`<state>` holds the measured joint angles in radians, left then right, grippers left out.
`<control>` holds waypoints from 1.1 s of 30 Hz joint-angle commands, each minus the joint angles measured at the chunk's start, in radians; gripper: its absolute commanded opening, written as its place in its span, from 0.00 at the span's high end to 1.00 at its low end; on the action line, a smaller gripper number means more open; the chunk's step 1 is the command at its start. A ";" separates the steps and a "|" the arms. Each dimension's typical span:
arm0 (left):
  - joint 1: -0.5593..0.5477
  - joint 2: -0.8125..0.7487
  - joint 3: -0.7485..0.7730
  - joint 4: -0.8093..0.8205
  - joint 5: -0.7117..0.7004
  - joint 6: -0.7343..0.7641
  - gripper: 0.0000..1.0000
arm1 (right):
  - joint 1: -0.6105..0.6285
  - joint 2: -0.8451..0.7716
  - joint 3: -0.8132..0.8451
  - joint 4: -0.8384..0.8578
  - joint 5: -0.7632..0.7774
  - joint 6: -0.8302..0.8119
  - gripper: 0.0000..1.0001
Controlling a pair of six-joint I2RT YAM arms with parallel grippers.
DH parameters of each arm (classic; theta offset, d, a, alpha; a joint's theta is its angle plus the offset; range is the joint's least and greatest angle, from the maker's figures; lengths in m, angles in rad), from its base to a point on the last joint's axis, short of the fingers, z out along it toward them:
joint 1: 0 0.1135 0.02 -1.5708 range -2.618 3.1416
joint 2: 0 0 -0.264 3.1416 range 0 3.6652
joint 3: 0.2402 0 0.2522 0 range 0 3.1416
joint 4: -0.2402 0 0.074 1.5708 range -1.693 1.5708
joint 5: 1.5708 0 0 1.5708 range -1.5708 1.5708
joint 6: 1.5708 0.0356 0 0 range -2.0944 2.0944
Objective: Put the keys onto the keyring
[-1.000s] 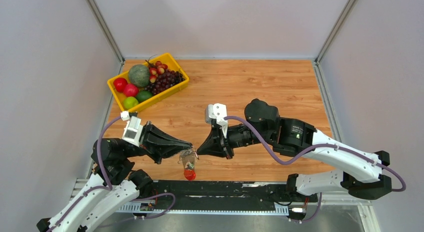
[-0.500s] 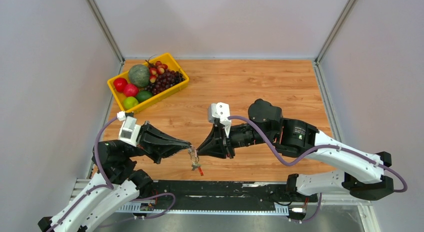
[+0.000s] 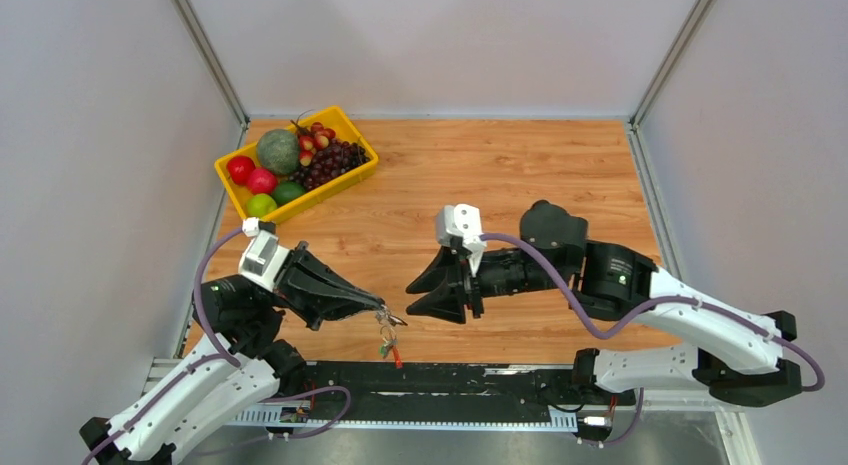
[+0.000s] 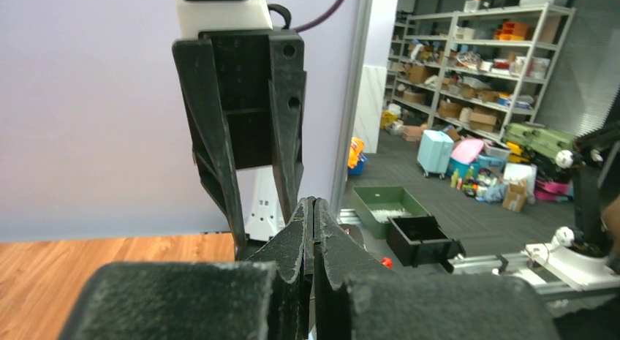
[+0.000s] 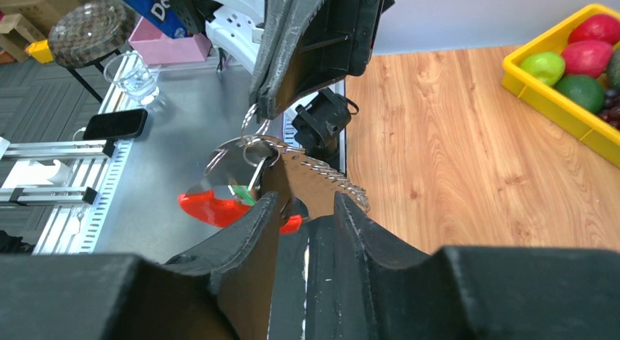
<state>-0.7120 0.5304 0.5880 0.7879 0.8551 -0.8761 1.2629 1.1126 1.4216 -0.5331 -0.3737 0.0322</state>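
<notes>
The keyring (image 3: 386,332) hangs over the table's near edge from my left gripper (image 3: 380,307), which is shut on its top ring. In the right wrist view the bunch shows a wire ring (image 5: 251,145), a serrated fan-shaped piece (image 5: 327,180), a red tag (image 5: 208,208) and a green bit (image 5: 240,193), all below the left gripper (image 5: 265,106). I cannot tell the keys apart within the bunch. My right gripper (image 3: 411,298) is open just right of the bunch, holding nothing. Its fingers (image 5: 252,227) frame the fan piece without touching it. In the left wrist view the shut left gripper (image 4: 313,202) hides part of the bunch.
A yellow tray (image 3: 352,177) of fruit stands at the back left of the wooden table (image 3: 560,175). A metal rail (image 3: 470,380) runs along the near edge below the hanging bunch. Grey walls close in the left, right and back.
My right gripper has opened, let go of the bunch and drawn back to the right. The keyring now hangs from the left gripper alone, which has moved a little nearer.
</notes>
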 commanded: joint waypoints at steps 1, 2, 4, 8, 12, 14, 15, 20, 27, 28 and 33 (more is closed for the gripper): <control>0.000 0.029 0.019 0.167 0.090 -0.071 1.00 | 0.007 -0.112 -0.010 0.038 0.017 0.004 0.62; -0.002 0.039 0.022 0.180 0.107 -0.082 1.00 | 0.008 -0.127 -0.016 0.036 0.018 0.005 0.61; -0.010 0.057 0.030 0.224 0.134 -0.096 1.00 | 0.007 -0.150 -0.029 0.031 0.020 0.003 0.58; -0.042 0.095 0.055 0.307 0.185 -0.119 1.00 | 0.007 -0.183 -0.073 0.030 0.047 -0.010 0.55; -0.074 0.135 0.084 0.399 0.228 -0.168 1.00 | 0.008 -0.184 -0.136 0.037 0.133 0.003 0.55; -0.080 0.148 0.085 0.476 0.237 -0.221 1.00 | 0.007 -0.170 -0.162 0.038 0.213 0.023 0.55; -0.081 0.158 0.080 0.555 0.240 -0.277 1.00 | 0.007 -0.160 -0.172 0.035 0.254 0.034 0.55; -0.099 0.200 0.078 0.799 0.257 -0.437 1.00 | 0.007 -0.125 -0.217 0.033 0.416 0.077 0.54; -0.104 0.188 0.077 0.462 0.202 -0.183 1.00 | 0.007 -0.120 -0.246 0.030 0.508 0.135 0.53; -0.104 0.180 0.077 0.299 0.186 -0.128 1.00 | 0.007 -0.123 -0.252 0.031 0.533 0.146 0.53; -0.104 0.139 0.087 -0.146 0.017 0.219 1.00 | 0.007 -0.143 -0.280 0.018 0.633 0.193 0.52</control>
<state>-0.8124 0.6907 0.6334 1.0462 1.0283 -0.9703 1.2667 1.0019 1.1606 -0.5331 0.1402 0.1608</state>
